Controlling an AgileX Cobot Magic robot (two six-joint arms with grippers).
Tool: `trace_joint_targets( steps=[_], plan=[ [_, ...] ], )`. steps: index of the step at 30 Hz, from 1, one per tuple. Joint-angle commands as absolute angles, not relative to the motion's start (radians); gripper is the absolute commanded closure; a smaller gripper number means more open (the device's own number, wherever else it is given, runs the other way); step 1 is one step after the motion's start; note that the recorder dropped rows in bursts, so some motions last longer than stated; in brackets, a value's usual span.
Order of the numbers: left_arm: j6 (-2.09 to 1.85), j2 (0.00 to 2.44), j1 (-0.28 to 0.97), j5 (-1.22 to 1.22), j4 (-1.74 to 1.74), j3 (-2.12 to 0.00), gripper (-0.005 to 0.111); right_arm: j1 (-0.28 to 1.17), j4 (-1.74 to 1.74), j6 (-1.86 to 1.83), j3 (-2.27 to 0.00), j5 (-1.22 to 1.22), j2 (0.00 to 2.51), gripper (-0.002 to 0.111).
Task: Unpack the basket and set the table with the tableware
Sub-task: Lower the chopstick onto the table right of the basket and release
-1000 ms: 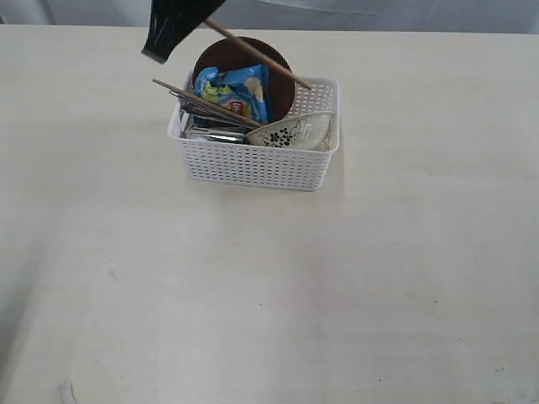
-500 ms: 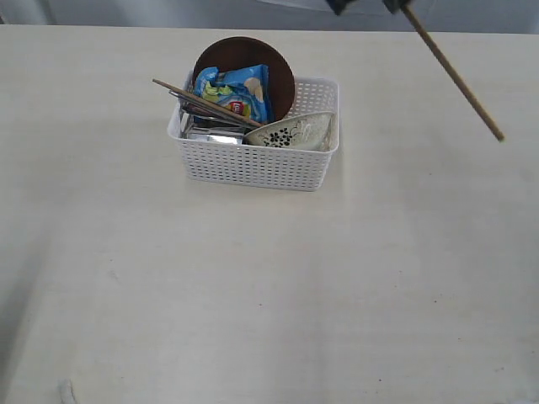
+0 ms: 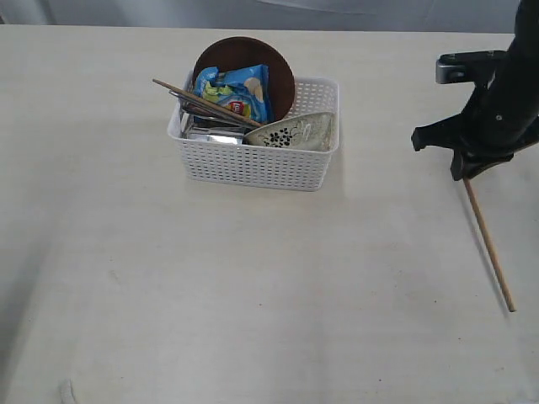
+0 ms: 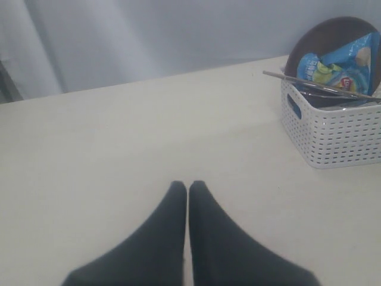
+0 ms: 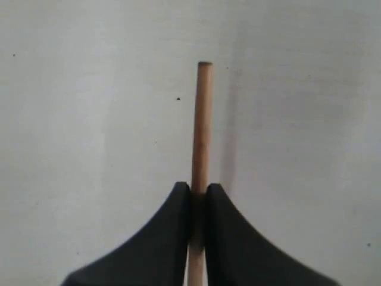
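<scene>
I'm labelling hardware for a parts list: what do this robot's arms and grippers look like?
The left gripper and the right gripper each have two matte black fingers, broad-based and tapering to narrow tips. The right arm is black with a grey block mounted on it. No cables or markings show.

Basket: white perforated plastic, matt. Table: cream, matt, faintly scuffed. Chopstick: pale bare wood, smooth. Snack bag: glossy blue film. Bowl: shiny white, dark-patterned.
</scene>
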State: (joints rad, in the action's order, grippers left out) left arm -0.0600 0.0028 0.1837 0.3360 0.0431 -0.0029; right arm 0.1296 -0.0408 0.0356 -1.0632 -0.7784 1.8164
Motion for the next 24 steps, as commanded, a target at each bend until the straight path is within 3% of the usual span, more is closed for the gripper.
trace_joint_targets(
  steps=[1,5,12,19,24],
  plan=[
    [-0.055,0.0,0.177,0.329,0.047,0.0,0.105,0.121,-0.021,0.013,-1.045,-0.71,1.831,0.108],
    [-0.055,0.0,0.177,0.329,0.047,0.0,0.105,0.121,-0.016,0.0,-1.045,-0.726,1.876,0.106],
    [-0.055,0.0,0.177,0.329,0.047,0.0,0.105,0.121,0.019,-0.031,-1.066,-0.735,1.901,0.059],
    [-0.055,0.0,0.177,0.329,0.047,0.0,0.105,0.121,0.076,-0.097,-1.217,-0.9,1.885,0.058],
    [-0.055,0.0,0.177,0.329,0.047,0.0,0.105,0.134,0.319,-0.339,-1.353,-1.011,1.834,0.058]
  ],
)
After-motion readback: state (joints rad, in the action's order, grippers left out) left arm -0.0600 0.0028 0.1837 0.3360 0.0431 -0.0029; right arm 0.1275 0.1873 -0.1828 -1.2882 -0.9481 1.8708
